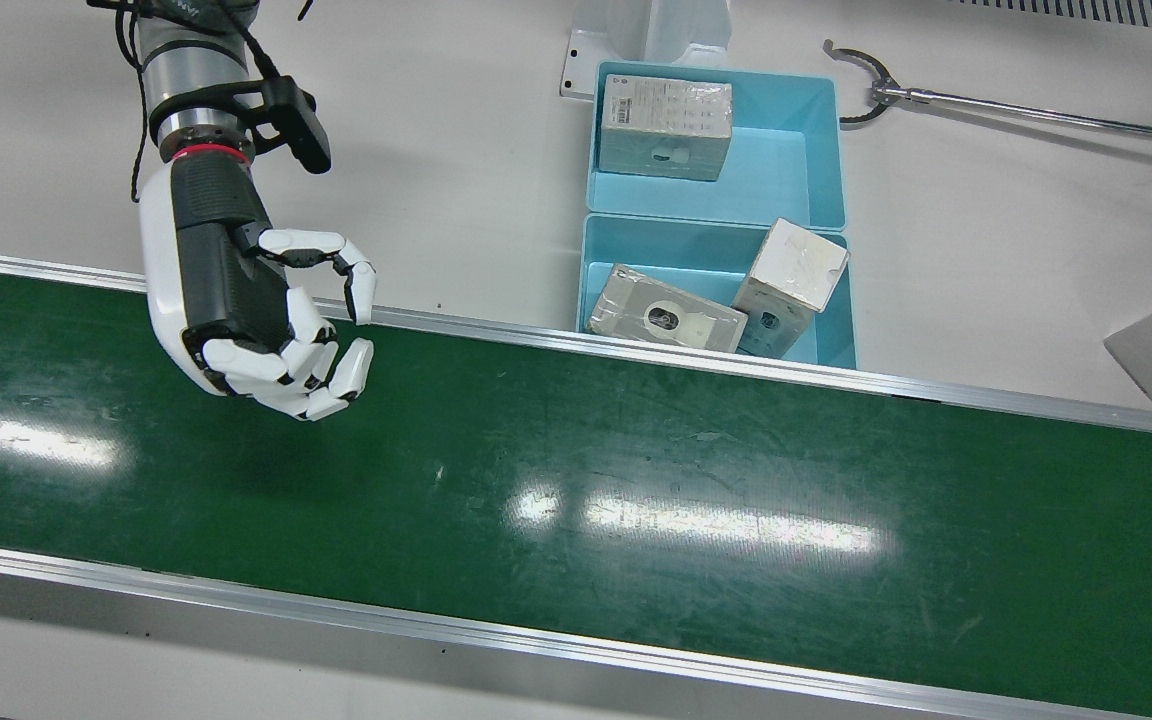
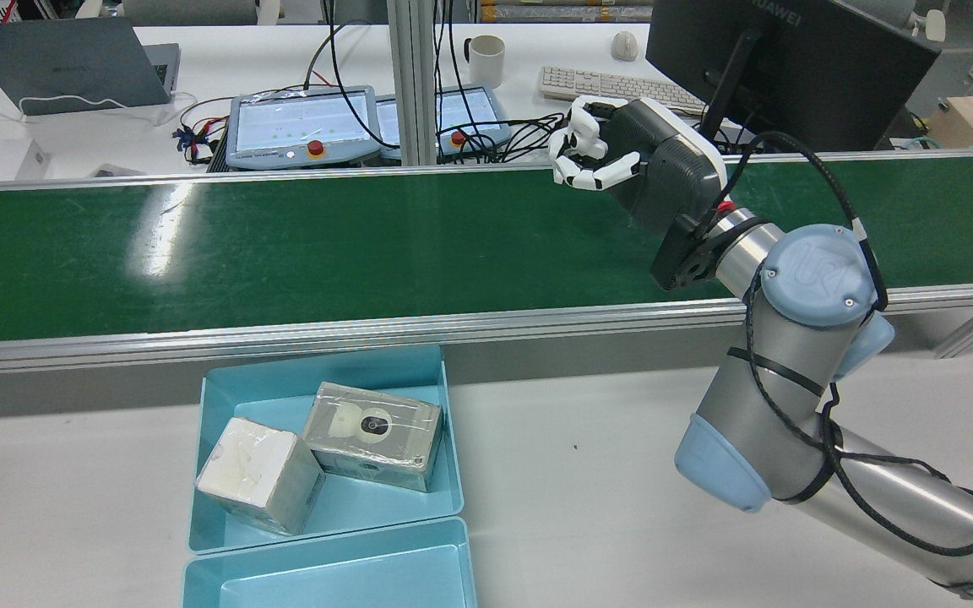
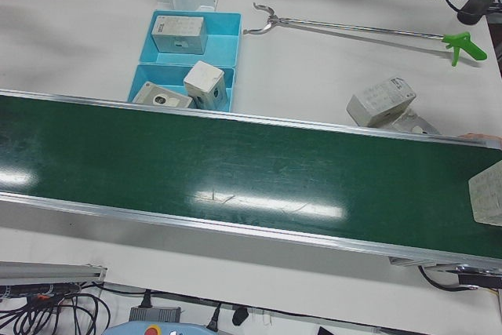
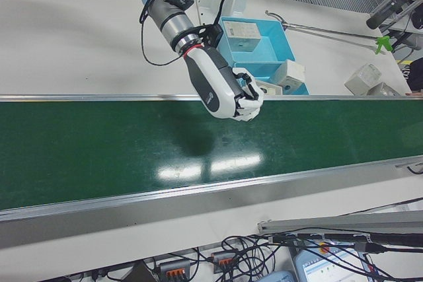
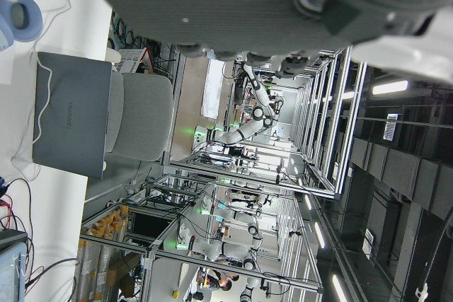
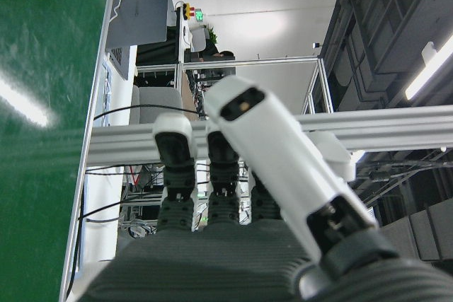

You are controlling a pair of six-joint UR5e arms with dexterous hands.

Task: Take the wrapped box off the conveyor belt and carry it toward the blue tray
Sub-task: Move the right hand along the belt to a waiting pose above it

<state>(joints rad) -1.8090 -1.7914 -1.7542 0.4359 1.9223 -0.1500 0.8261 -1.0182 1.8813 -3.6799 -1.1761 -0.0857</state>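
The right hand (image 1: 266, 320) hangs over the green belt (image 1: 636, 470) with curled fingers, holding nothing. Far along the belt, a wrapped box (image 3: 488, 194) sits at its end. The blue tray (image 1: 716, 290) holds 3 boxes.

My right hand (image 1: 266, 320) has glossy white plastic shells with a matt black ribbed palm, and the arm (image 2: 799, 355) behind it is brushed grey metal with smooth pale blue plastic caps. The conveyor belt (image 1: 576, 480) below me is a shiny green surface, a little scratched, with rails of bare aluminium. The wrapped boxes (image 1: 678, 318) in the smooth blue plastic tray (image 1: 596, 265) look covered with glossy, wrinkled film.
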